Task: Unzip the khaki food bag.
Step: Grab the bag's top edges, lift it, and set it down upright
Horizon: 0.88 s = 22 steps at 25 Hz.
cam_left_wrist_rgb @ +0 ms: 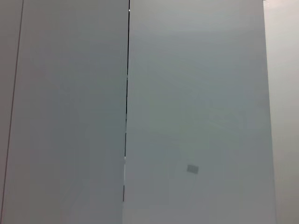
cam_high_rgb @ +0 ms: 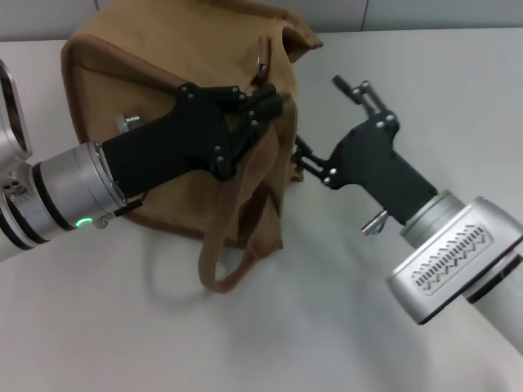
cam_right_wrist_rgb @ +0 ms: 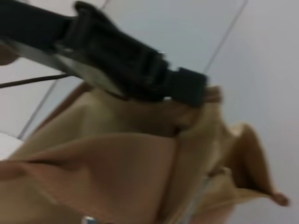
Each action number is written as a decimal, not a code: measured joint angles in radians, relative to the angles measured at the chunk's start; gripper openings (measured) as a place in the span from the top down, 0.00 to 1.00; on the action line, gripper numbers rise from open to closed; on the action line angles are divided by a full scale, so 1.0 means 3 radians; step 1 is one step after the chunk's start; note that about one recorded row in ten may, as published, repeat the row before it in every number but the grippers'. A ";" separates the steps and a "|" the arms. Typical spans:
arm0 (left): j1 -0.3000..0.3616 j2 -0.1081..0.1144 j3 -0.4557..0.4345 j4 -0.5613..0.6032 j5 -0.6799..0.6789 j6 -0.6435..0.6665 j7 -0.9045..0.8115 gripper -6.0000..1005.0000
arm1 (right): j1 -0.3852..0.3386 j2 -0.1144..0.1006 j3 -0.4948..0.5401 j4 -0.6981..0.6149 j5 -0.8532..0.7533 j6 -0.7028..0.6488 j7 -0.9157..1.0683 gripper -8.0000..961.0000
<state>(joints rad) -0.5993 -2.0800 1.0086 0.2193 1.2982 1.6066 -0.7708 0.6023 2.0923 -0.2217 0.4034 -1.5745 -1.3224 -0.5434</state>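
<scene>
The khaki food bag (cam_high_rgb: 155, 73) stands on the white table, left of centre in the head view, with one strap handle (cam_high_rgb: 231, 265) hanging down its front. A small metal ring (cam_high_rgb: 262, 62) stands up at its top. My left gripper (cam_high_rgb: 272, 102) reaches across the bag from the left and is shut on the fabric at the top edge. The right wrist view shows the bag (cam_right_wrist_rgb: 117, 163) close up, with the left gripper's fingers (cam_right_wrist_rgb: 187, 88) at that edge. My right gripper (cam_high_rgb: 327, 122) is open beside the bag's right side, its lower finger touching the side.
The white table (cam_high_rgb: 98, 335) extends in front of and to the right of the bag. Grey wall panels (cam_left_wrist_rgb: 187, 93) fill the left wrist view.
</scene>
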 joint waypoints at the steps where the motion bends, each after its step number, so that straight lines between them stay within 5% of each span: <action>1: 0.0001 0.0000 0.0001 0.0000 -0.0001 0.0007 0.0002 0.94 | 0.0002 0.0000 0.0083 0.0002 -0.0117 0.0052 -0.0002 0.12; 7: -0.0001 0.0000 0.0006 0.0000 -0.0003 0.0013 0.0002 0.94 | 0.0002 0.0000 0.0469 0.0066 -0.0597 0.0233 -0.0011 0.12; 17: 0.0002 0.0000 0.0010 -0.0030 -0.0007 0.0008 0.0014 0.94 | -0.0005 0.0000 0.0608 0.0158 -0.0636 0.0160 -0.0017 0.12; 22: 0.0007 0.0000 0.0013 -0.0038 -0.0005 0.0006 0.0015 0.94 | -0.0001 0.0000 0.0611 0.0160 -0.0773 0.0186 -0.0017 0.28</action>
<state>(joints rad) -0.5972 -2.0800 1.0124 0.2079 1.2967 1.6085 -0.7662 0.6020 2.0924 -0.0385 0.4516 -1.8064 -1.2666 -0.5486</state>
